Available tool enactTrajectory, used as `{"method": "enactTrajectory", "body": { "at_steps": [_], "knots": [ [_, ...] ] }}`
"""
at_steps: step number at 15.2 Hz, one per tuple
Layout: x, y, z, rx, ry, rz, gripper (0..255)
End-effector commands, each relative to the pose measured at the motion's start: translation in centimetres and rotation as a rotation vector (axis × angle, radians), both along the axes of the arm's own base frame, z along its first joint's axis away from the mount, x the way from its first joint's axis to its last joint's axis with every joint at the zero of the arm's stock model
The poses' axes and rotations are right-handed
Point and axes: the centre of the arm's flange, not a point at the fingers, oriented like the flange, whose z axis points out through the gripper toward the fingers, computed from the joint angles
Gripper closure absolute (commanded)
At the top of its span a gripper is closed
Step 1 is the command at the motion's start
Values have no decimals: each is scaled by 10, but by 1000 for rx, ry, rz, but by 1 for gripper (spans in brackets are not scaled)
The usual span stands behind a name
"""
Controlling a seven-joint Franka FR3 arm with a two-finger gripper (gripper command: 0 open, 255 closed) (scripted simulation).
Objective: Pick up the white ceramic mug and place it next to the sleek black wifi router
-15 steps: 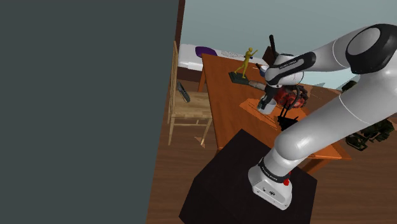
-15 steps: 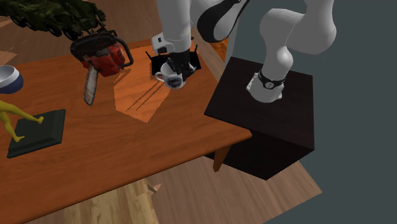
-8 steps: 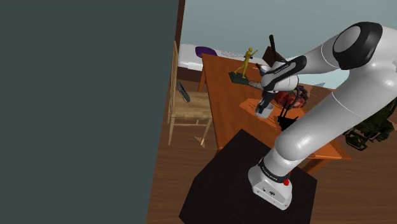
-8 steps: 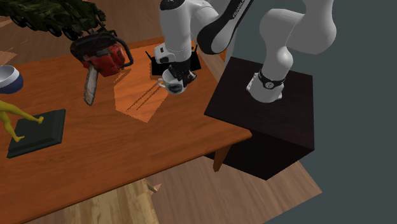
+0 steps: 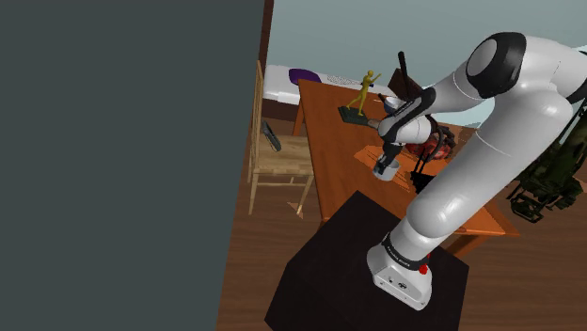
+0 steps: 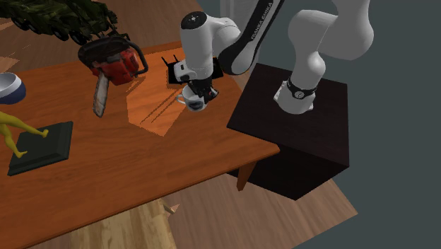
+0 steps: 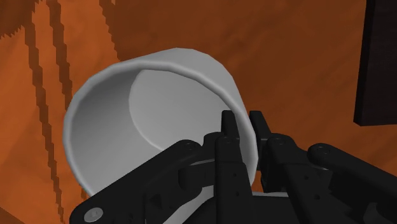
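Note:
The white mug (image 7: 159, 108) hangs tilted in my gripper (image 7: 243, 127), which is shut on its rim, one finger inside and one outside. In the second exterior view the mug (image 6: 194, 103) is low over the wooden table (image 6: 141, 163), at the edge of an orange mat (image 6: 155, 109), under the gripper (image 6: 198, 92). The black wifi router (image 6: 212, 71) with its antennas lies just behind the hand, close to the mug. From the shoulder view the mug (image 5: 385, 170) is beside the router (image 5: 420, 176). I cannot tell whether the mug touches the table.
A red chainsaw (image 6: 113, 64) lies on the table beyond the mat. A yellow figure on a dark base (image 6: 41, 147) and a bowl (image 6: 8, 86) are farther along. A wooden chair (image 5: 277, 155) stands by the table. The dark stand (image 6: 297, 127) adjoins the table corner.
The hand has come down with the mug toward the table and shifted a little to the shoulder view's left. The mug stays in the fingers.

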Motion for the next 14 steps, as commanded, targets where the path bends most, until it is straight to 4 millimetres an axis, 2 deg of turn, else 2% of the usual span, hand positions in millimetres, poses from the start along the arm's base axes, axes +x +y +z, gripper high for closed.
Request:
{"method": "enactTrajectory", "body": {
  "at_steps": [1,5,13,14],
  "knots": [
    [-1,-1,-11,-1,0,0,255],
    [-1,-1,-33,-1,0,0,255],
    [-1,-1,-33,-1,0,0,255],
    [-1,-1,-33,-1,0,0,0]
  ]
}}
